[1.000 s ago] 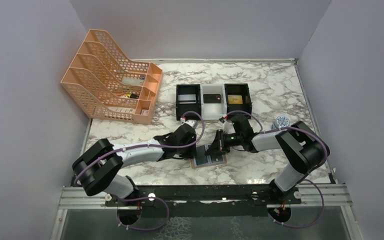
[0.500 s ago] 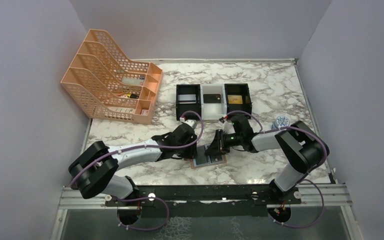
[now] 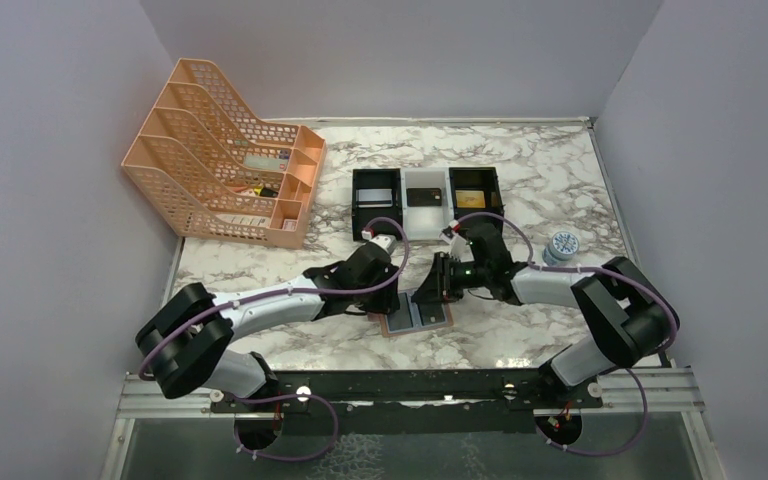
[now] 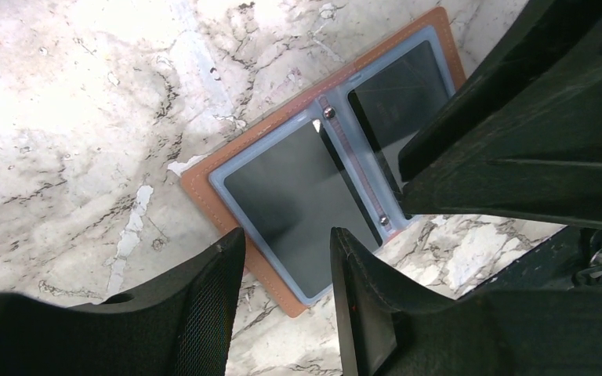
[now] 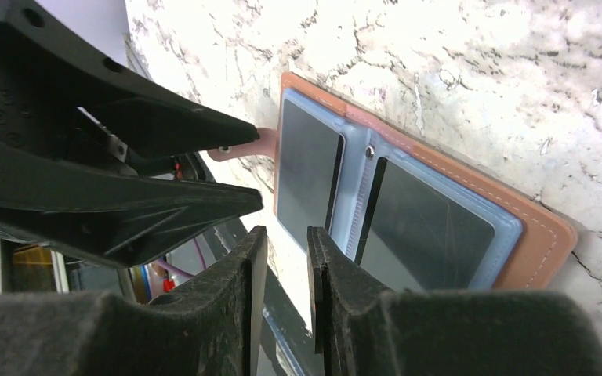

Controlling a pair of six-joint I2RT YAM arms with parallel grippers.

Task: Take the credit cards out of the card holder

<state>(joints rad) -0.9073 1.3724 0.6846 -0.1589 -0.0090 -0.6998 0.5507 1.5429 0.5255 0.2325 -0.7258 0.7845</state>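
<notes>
While the wallet (image 3: 418, 315) lies open, I see dark cards (image 4: 298, 196) in both pockets. Above it my left gripper (image 4: 286, 243) gapes empty. My right gripper (image 5: 286, 235) is barely parted, also empty.

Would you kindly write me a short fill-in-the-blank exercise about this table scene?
1. The card holder lies ___ on the table, lining up.
2. Its lining is pale ___.
3. The tray between the two black trays is ___.
4. The rack at the rear left is ___.
Missing words: open; blue; white; orange.
</notes>
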